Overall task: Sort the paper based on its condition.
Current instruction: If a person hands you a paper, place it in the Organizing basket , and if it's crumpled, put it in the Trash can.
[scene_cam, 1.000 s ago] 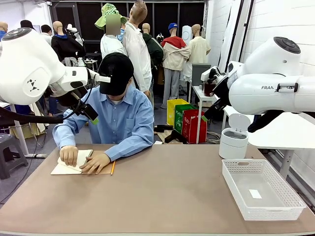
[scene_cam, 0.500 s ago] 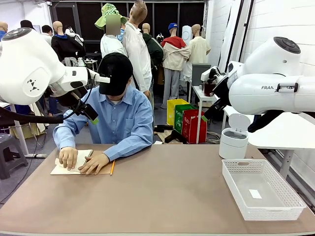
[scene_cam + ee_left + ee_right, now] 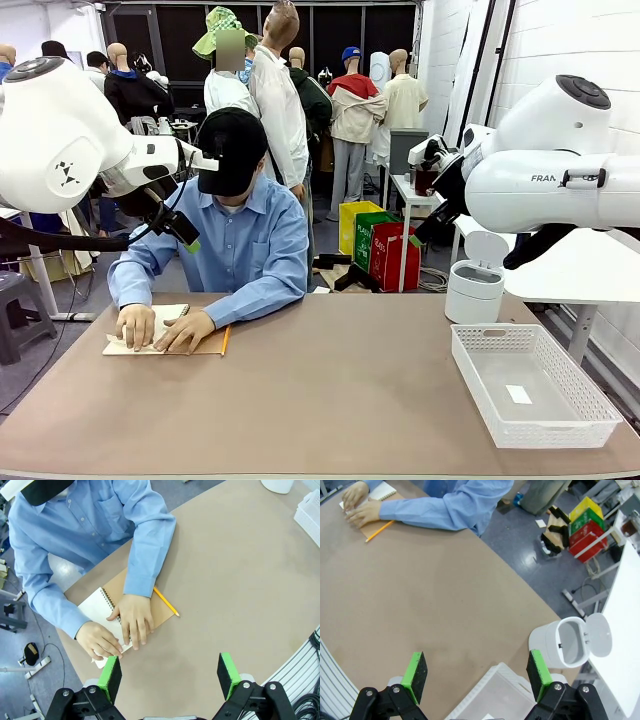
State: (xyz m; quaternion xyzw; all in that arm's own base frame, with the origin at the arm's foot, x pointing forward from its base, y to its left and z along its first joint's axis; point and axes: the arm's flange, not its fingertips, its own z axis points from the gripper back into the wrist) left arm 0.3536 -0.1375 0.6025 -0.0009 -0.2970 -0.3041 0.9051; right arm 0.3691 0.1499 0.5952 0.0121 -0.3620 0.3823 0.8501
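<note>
While no sheet has yet reached either receptacle, the sorting is judged to be at its very start. The paper (image 3: 165, 313) lies at the far-left corner of the table (image 3: 340, 390), on the open notebook (image 3: 117, 582) in front of the person. One hand (image 3: 132, 625) is pressed flat across it and the other hand (image 3: 97, 640) is at its outer edge. Whether the sheet is free of the spiral binding cannot be told. A pencil (image 3: 166, 602) lies just beside the notebook's cover. The white basket (image 3: 548, 436) at the right end of the table holds nothing but a small white scrap (image 3: 518, 394), and the white bin (image 3: 555, 645) beyond it stands with its lid flipped up. By these signs everything is left to do: the sheet must be released, judged for condition, carried across and deposited. The left gripper (image 3: 169, 676) hangs high above the table with its jaws spread wide and nothing between them. The paper sits below and ahead of it, close to one green pad in the left wrist view but well under it. The right gripper (image 3: 476, 674) is likewise wide apart and empty, raised over the basket end of the table, well apart from the paper, which appears at the opposite corner in the right wrist view. Neither gripper touches anything.
</note>
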